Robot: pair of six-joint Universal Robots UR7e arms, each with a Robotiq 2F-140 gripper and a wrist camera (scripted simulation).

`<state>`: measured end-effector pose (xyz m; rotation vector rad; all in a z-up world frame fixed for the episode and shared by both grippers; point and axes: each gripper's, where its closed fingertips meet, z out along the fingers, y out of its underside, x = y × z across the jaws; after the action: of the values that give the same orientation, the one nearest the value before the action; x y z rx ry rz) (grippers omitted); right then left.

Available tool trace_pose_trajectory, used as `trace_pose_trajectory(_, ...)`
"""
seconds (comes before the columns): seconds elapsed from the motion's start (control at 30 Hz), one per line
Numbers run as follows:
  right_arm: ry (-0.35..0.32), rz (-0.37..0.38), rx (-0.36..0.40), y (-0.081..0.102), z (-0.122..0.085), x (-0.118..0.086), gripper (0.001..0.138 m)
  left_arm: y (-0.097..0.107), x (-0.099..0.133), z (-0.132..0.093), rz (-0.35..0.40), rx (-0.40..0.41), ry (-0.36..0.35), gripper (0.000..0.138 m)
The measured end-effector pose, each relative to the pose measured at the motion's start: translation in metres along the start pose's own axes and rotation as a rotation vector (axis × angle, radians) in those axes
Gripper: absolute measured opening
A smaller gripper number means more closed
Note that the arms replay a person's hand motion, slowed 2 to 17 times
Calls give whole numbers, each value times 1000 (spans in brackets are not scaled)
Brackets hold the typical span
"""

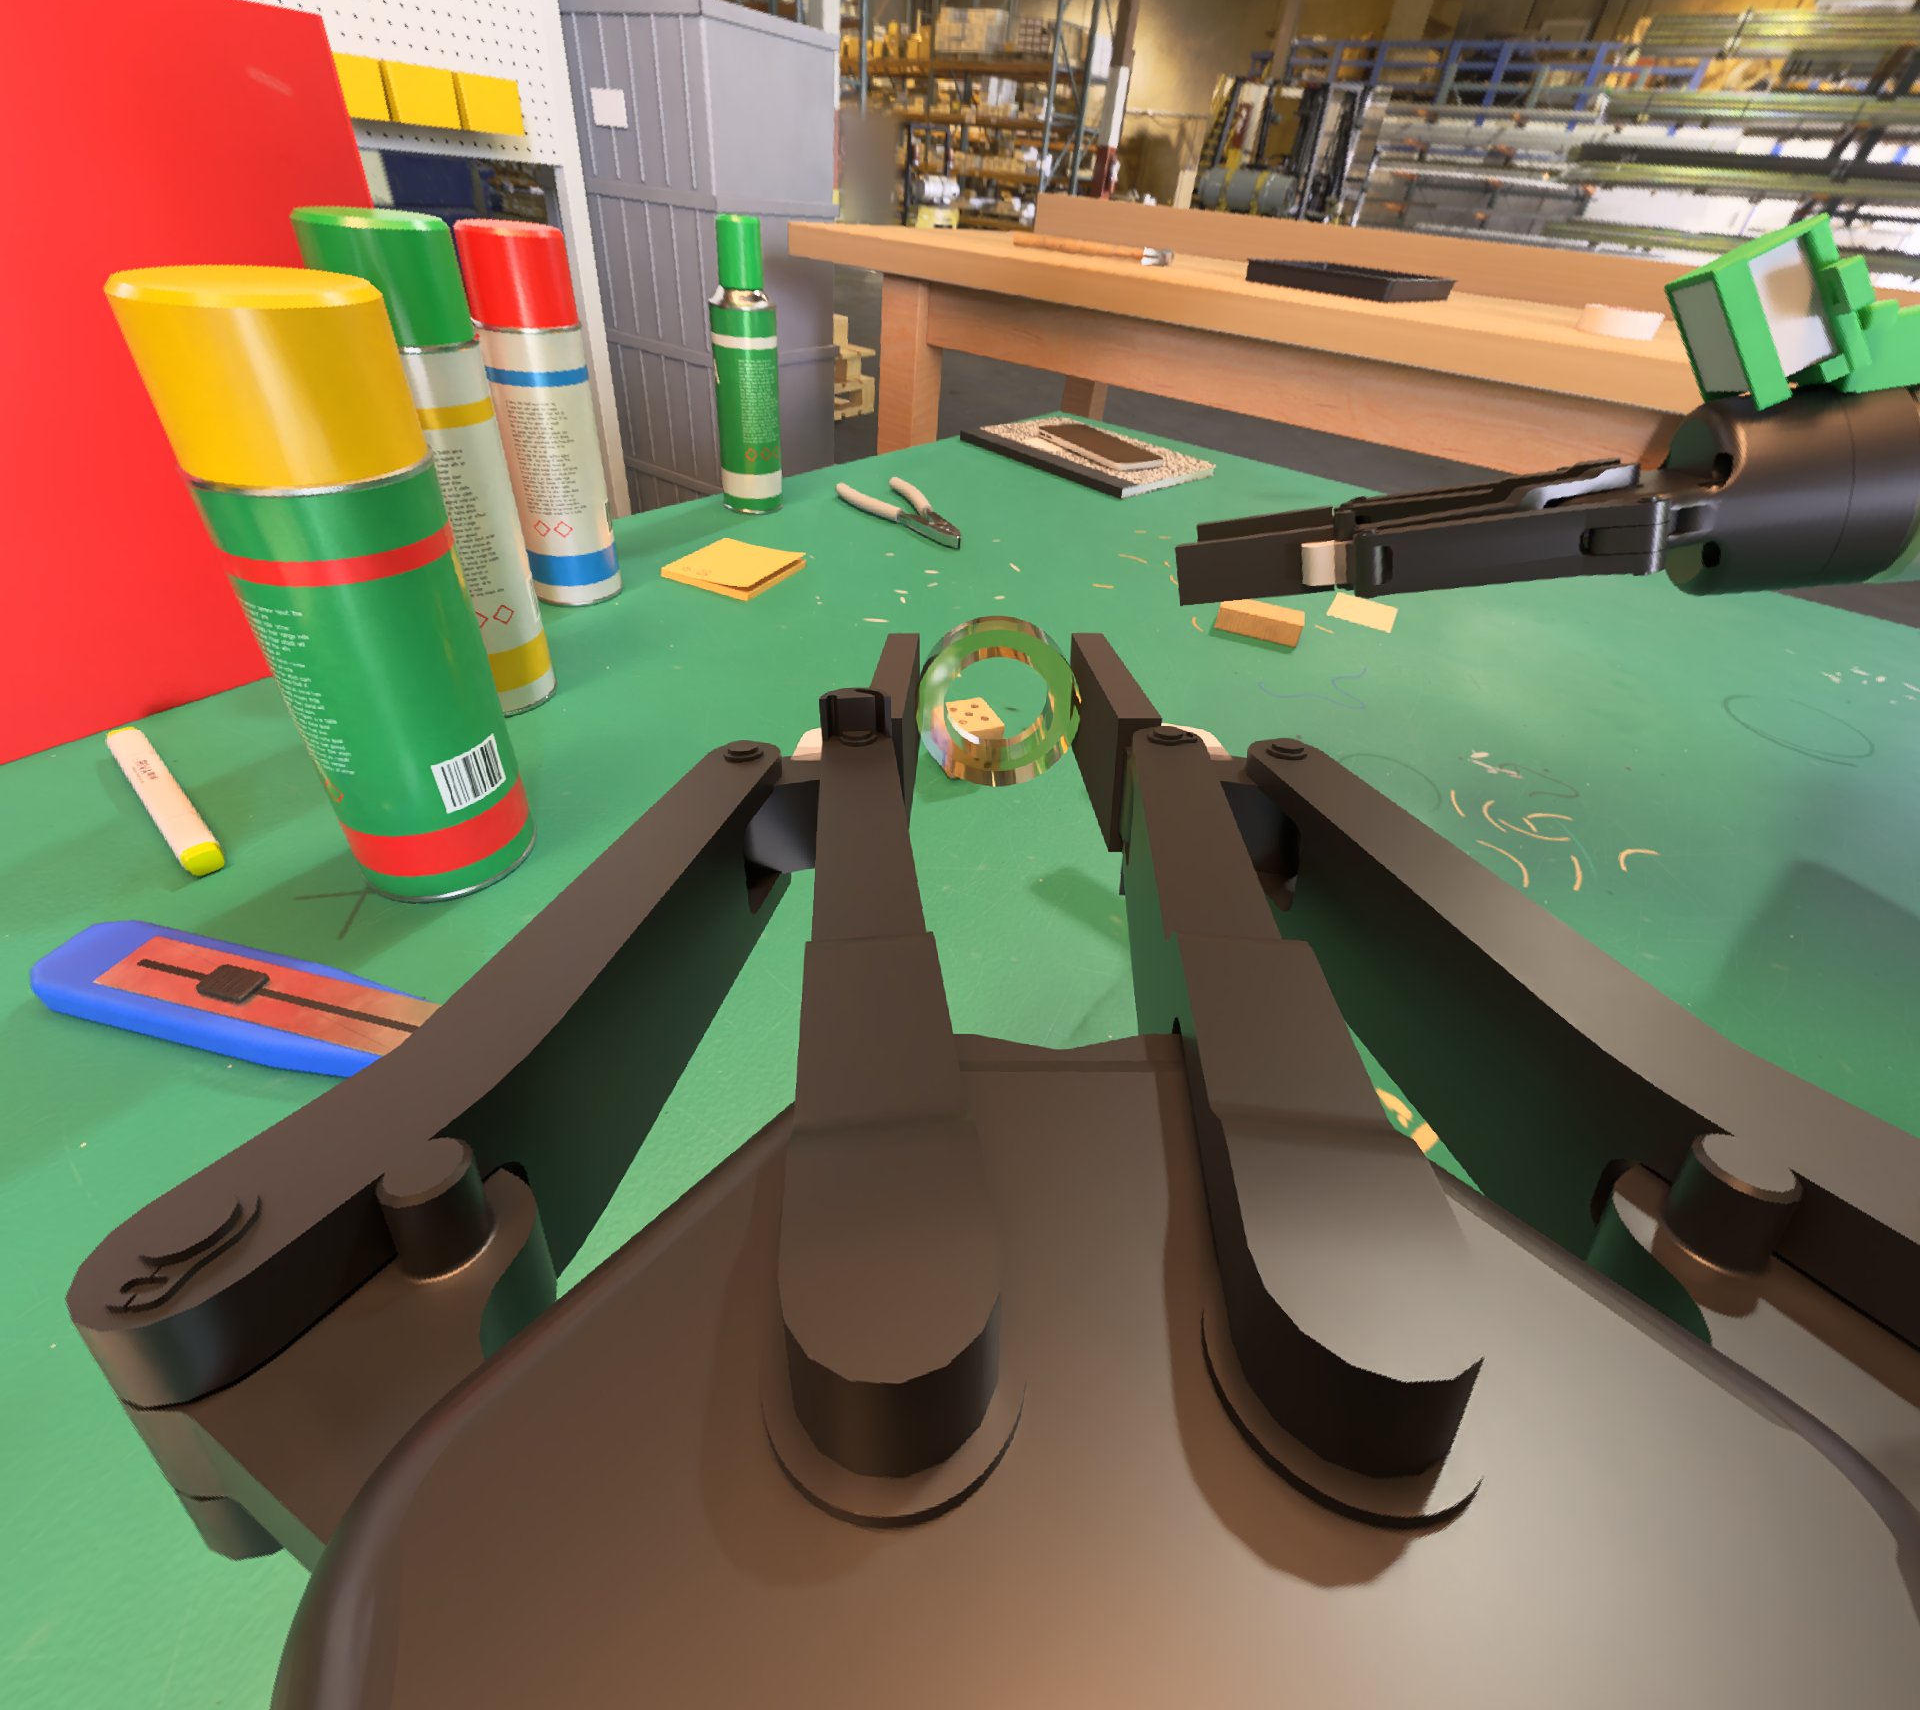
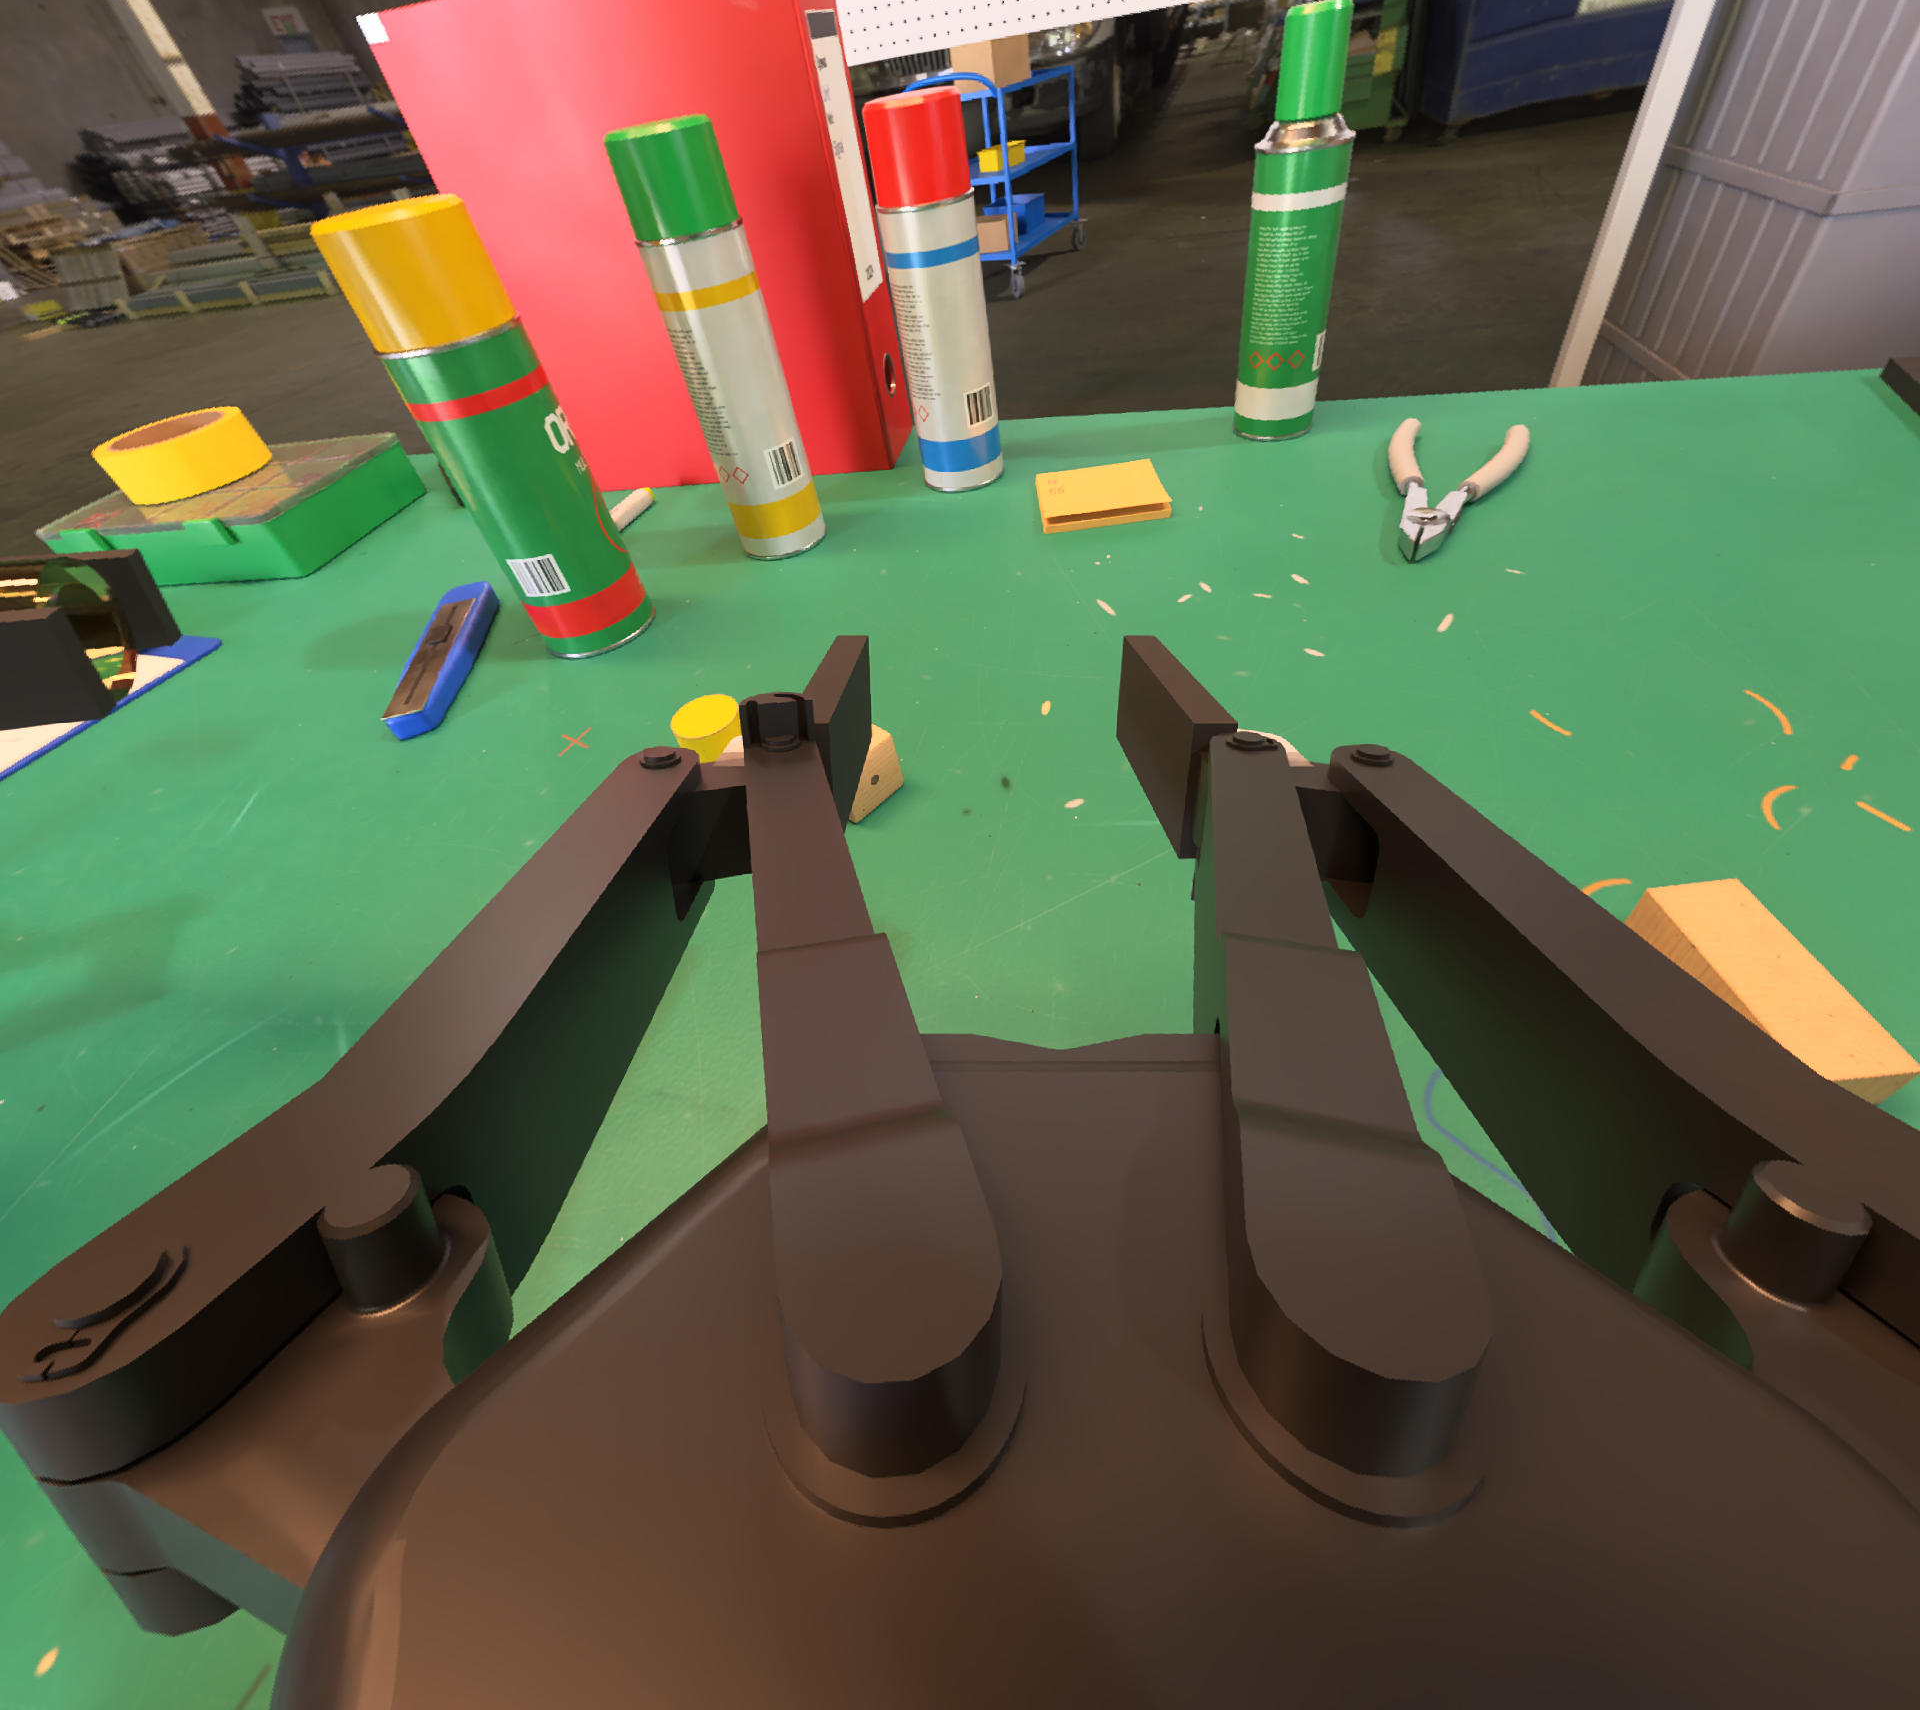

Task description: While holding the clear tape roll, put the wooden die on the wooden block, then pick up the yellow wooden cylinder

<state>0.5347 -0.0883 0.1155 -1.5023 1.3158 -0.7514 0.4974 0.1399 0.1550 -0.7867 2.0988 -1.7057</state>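
Observation:
My left gripper [image 1: 995, 689] is shut on the clear tape roll [image 1: 1000, 637] and holds it above the green mat. The wooden die [image 1: 971, 718] shows through the roll's hole. In the right wrist view the die [image 2: 878, 772] lies on the mat, partly behind my left finger, with the yellow wooden cylinder [image 2: 704, 722] just left of it. My right gripper [image 2: 994, 689] is open and empty, low over the mat, to the right of the die. The wooden block [image 2: 1766, 985] lies at its right; it also shows in the left wrist view [image 1: 1259, 623] under the right gripper [image 1: 1190, 569].
Several spray cans [image 2: 499, 434] and a red binder [image 2: 644, 206] stand at the back. A blue utility knife [image 2: 442, 658], yellow sticky notes [image 2: 1101, 494], pliers [image 2: 1439, 497] and a highlighter [image 1: 164, 800] lie on the mat. A yellow tape roll [image 2: 182, 455] sits on a green box.

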Motion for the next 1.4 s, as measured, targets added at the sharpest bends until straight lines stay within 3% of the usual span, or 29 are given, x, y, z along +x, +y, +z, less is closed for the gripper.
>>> trace_pose_trajectory(0.27,72,45,-1,1,1,-3,61,0,5,-3,-35,114,-54,39)
trace_pose_trajectory(0.5,113,91,35,1,1,-11,57,10,12,-2,-28,157,-82,39)
trace_pose_trajectory(0.7,143,104,68,2,0,-16,53,20,17,-4,24,144,-98,39)
trace_pose_trajectory(0.97,203,60,39,11,1,-13,49,28,23,-8,85,113,-105,39)
trace_pose_trajectory(1.4,273,39,15,8,8,-1,33,27,18,-8,66,104,-123,39)
